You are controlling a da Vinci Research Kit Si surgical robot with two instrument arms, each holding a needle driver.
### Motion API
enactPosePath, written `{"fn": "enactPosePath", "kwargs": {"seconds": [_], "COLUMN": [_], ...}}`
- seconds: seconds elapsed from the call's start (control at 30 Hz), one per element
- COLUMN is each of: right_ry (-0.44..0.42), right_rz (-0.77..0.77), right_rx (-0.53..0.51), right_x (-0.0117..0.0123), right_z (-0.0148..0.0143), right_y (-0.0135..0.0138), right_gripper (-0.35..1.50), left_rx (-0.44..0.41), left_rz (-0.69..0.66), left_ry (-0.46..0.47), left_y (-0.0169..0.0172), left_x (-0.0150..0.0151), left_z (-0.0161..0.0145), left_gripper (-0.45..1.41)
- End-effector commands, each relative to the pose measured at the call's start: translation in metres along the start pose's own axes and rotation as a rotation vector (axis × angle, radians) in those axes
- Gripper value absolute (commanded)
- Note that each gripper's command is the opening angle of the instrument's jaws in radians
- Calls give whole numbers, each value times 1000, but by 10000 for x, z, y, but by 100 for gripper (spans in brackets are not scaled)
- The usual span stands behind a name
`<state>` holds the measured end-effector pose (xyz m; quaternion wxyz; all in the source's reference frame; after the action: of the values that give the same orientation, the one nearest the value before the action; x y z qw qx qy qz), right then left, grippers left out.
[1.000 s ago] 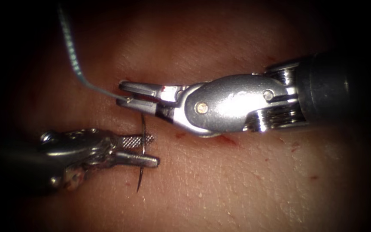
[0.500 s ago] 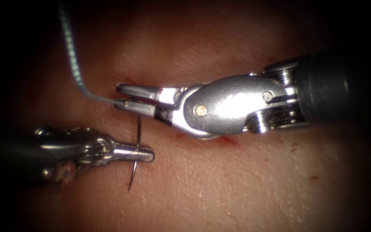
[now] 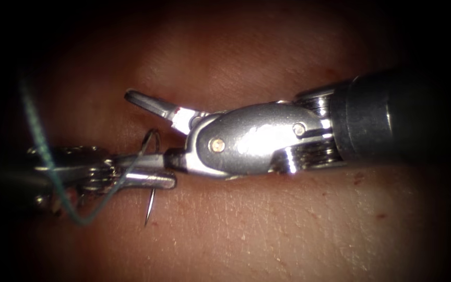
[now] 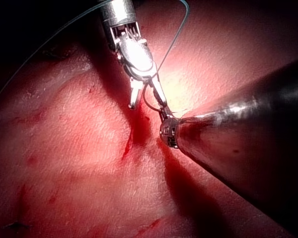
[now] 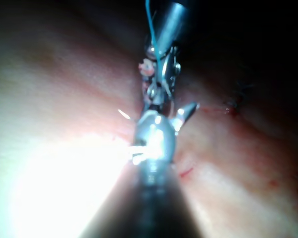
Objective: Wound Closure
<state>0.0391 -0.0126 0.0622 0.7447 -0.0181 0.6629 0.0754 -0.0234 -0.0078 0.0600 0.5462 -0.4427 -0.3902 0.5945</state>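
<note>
The left tool (image 3: 155, 169), polished steel with ribbed jaws, is clenching the thin curved needle (image 3: 151, 175) near mid-curve, its sharp tip pointing down, clear of the pale, finely wrinkled tissue (image 3: 288, 224). The right tool (image 3: 155, 130) is spreading its smooth jaws wide, grasping nothing. Teal braided thread (image 3: 53, 177) is looping across the left tool.

silver right tool (image 3: 157, 133), dark shaft (image 3: 387, 117)

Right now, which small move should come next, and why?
Probably draw the right tool a little away to the right: its open jaws hold nothing, close against the left tool, which grips the needle mid-curve, apparently clear of the tissue, thread trailing.
</note>
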Motion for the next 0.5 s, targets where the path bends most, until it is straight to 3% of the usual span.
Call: {"fn": "enactPosePath", "kwargs": {"seconds": [0.03, 0.4, 0.5], "right_ry": [-4, -40, -39], "right_rz": [2, 1, 0], "right_rx": [-4, -47, -45], "right_x": [-4, -9, -8], "right_z": [5, -12, -12], "right_y": [-5, 6, 4], "right_gripper": [99, 62, 20], "left_rx": [-1, -1, -1], "left_rz": [-1, -2, -2], "left_ry": [-2, -1, -1], "left_y": [-3, -3, -3], "left_x": [-6, -6, -6], "left_z": [7, 7, 7], "left_gripper": [-45, -45, -45]}}
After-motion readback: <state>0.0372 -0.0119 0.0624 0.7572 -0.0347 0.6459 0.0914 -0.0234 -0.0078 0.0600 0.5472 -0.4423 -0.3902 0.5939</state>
